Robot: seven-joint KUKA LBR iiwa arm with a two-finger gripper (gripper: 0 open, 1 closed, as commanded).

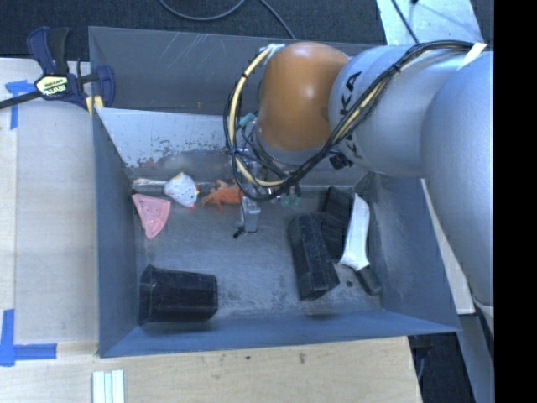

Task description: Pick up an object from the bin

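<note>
Hanging low over the grey floor of the bin [117, 250], the gripper [247, 222] sits near the back wall, about midway across. Whether it is open or closed cannot be told from this angle, since the wrist and its cables [239, 145] crowd it from above, and no object can be seen held in it.

Nearest to it is a small orange toy [223, 196], just to its left and close to the foot of the back wall. The toy is bright orange, low and irregular in outline, with short bits sticking out at its edges. It may be a little animal figure, though it is too small to make out for sure. A narrow strip of bare floor lies between it and the gripper.

Just beside the toy's left end is a white crumpled lump [180, 189], and below and left of that lies a flat pink piece [152, 215], rounded at the bottom. A black cup [178, 296] lies on its side near the front left corner. To the right of the gripper a black brush [312, 257] lies lengthways, with a white-bladed, black-handled tool [357, 233] just beside it.

An orange cover [298, 91] caps the wrist. Black letters on the grey shell of the arm [403, 116] are crossed by cables and cannot be read whole
</note>
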